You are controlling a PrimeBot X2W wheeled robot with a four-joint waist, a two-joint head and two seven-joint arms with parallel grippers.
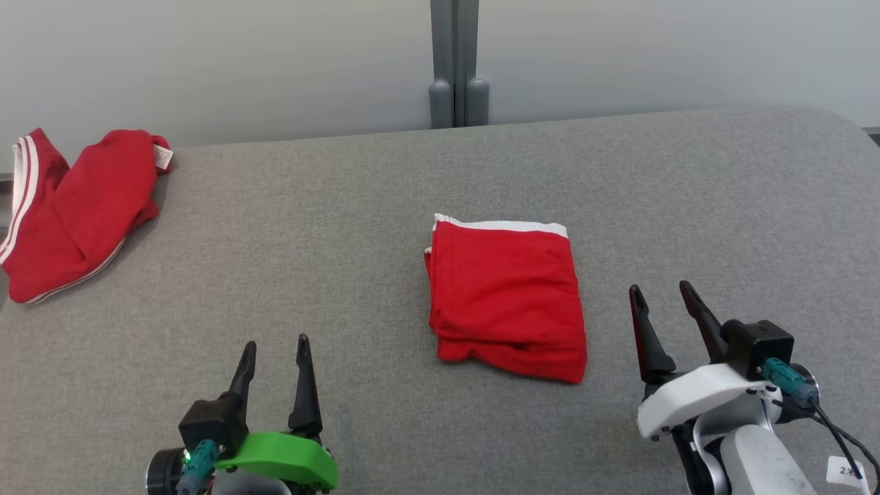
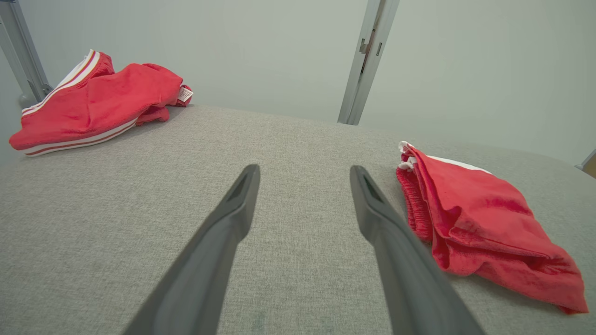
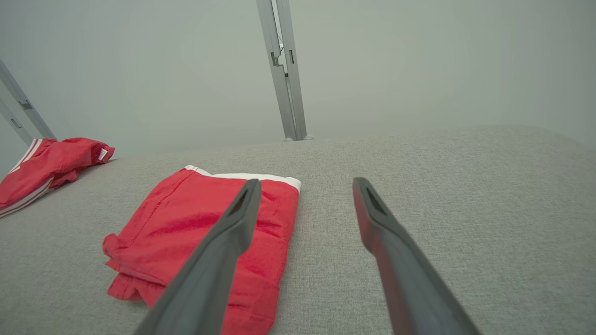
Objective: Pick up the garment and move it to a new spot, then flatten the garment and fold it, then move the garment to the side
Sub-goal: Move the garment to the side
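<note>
Folded garment (image 1: pixel 507 302) centred on worktop (image 1: pixel 330 227), open room around; second garment (image 1: pixel 75 206) overhangs far-left edge. Wide, empty: left gripper (image 1: pixel 276 342), right gripper (image 1: pixel 660 287).

Through the wrist camera, my right hand (image 3: pixel 306 181) stood with its fingers (image 3: pixel 391 251) spread wide and bare grey surface (image 3: pixel 442 186) between them. A folded red garment (image 3: pixel 186 218), white-banded along its far edge, lay flat to the left. One finger crossed its right side in view, and I could not tell whether it touched. A second red garment (image 3: pixel 51 158), crumpled and white-striped, sat well apart at the far left. A metal post (image 3: pixel 286 70) rose against the pale wall (image 3: pixel 419 60).
</note>
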